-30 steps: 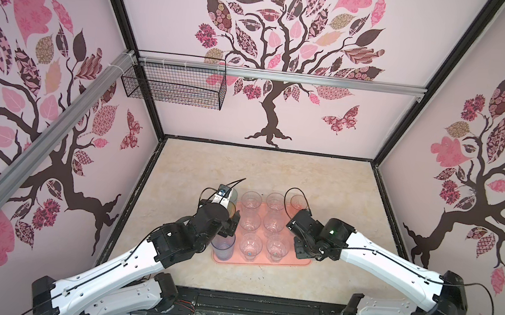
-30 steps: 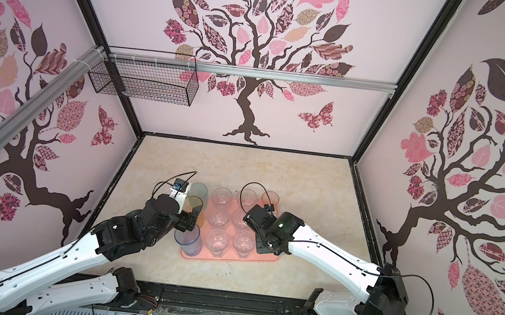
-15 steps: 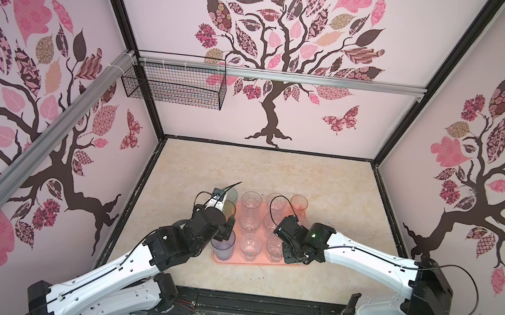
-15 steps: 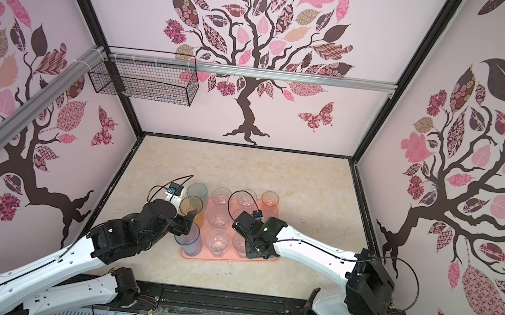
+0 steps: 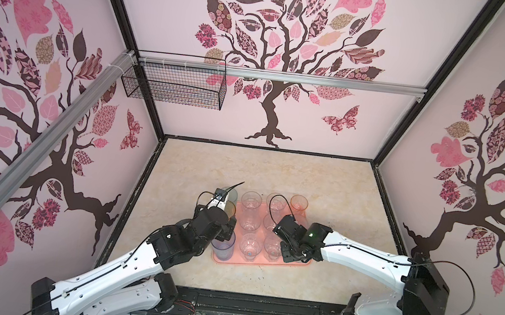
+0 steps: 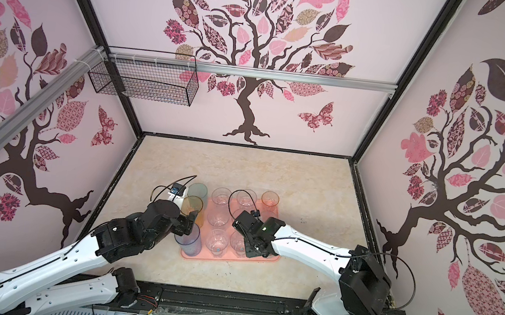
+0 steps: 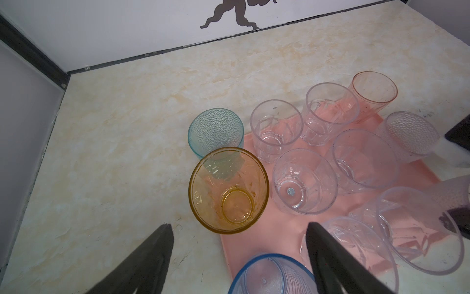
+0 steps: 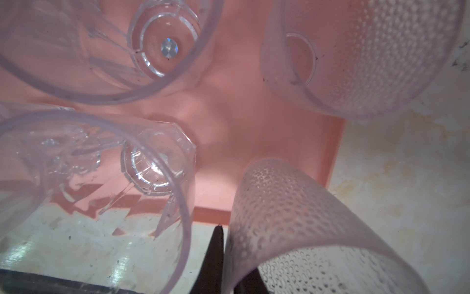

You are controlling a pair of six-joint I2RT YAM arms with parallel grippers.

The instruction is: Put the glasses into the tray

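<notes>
- Twelve glasses show in the left wrist view: one teal glass (image 7: pixel 215 132), one amber glass (image 7: pixel 229 189), one blue glass (image 7: pixel 272 276), one pinkish-orange glass (image 7: pixel 372 90) and eight clear ones. The last clear one is only partly in view at the edge.
- There is one pink tray (image 5: pixel 263 263) (image 6: pixel 231 259), one wire basket (image 5: pixel 174 86) hung high at the far left, and two arms.
- The teal glass stands in the tray's far left corner. Whether the amber glass's base sits fully inside the rim cannot be told. The other glasses are on or over the tray, packed in close rows.
- The left pincer (image 7: pixel 239 226) has its fingers apart above the tray's near left part. The blue glass is below and between them, and the amber glass is just beyond the tips.
- The right pincer (image 8: pixel 229 254) is clamped on the wall of a dimpled glass (image 8: pixel 292 216), which is tilted over the tray's near right corner. A second dimpled glass (image 8: pixel 368 51) stands just beyond it.
- The tray lies toward the near edge of the table. Bare tabletop runs from its far edge to the back wall and widely to the right. The strip along the left wall is about as wide.
</notes>
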